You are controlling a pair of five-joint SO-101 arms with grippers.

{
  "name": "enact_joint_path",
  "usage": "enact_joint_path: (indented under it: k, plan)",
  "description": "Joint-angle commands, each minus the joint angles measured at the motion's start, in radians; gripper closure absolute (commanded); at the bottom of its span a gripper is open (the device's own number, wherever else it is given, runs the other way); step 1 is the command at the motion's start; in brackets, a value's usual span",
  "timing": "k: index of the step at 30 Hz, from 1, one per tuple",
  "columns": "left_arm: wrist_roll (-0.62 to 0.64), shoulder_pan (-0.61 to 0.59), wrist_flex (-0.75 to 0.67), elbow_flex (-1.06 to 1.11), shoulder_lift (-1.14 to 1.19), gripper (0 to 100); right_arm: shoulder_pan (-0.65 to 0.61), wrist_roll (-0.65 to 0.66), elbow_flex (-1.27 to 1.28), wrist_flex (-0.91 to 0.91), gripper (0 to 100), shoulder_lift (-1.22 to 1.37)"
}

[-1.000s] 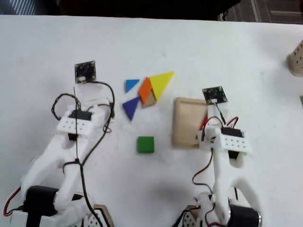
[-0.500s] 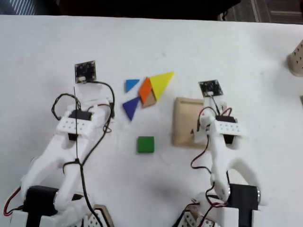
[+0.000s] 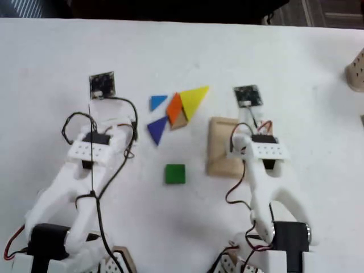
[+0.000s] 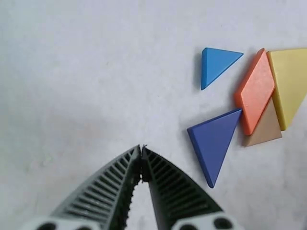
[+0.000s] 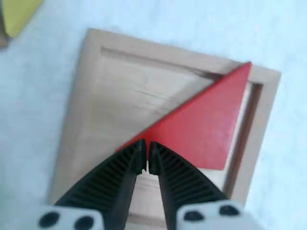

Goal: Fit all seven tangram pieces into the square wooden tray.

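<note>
Right claw (image 5: 146, 154) pressed together over the red triangle (image 5: 201, 120), which lies in the wooden tray (image 5: 76, 120), one tip seemingly riding the rim: light, stiff, slick piece, I'd say; pinch it across its thin straight edges.

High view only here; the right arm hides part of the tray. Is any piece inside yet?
Observer: Yes, a red triangle lies in the wooden tray, one tip over the rim corner.
Operator: Is the right gripper holding it?
Observer: No, the right gripper is shut, empty, above the triangle's long edge.
Operator: And the left one?
Observer: The left gripper is shut too, over bare table beside the dark blue triangle.
</note>
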Motion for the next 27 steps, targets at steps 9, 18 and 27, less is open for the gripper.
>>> enact_joint_path:
  k: [9,18,27]
  plan:
    - [-0.008,-0.010,-0.031,-0.008,-0.044,98,0.085,0.041,-0.028,0.084,98.1,-0.044]
    - [-0.008,-0.010,-0.031,-0.006,-0.044,98,0.031,0.044,-0.087,0.065,98.1,0.070]
    - [-0.008,-0.010,-0.031,-0.006,-0.044,98,0.004,0.035,-0.201,0.090,98.1,0.179]
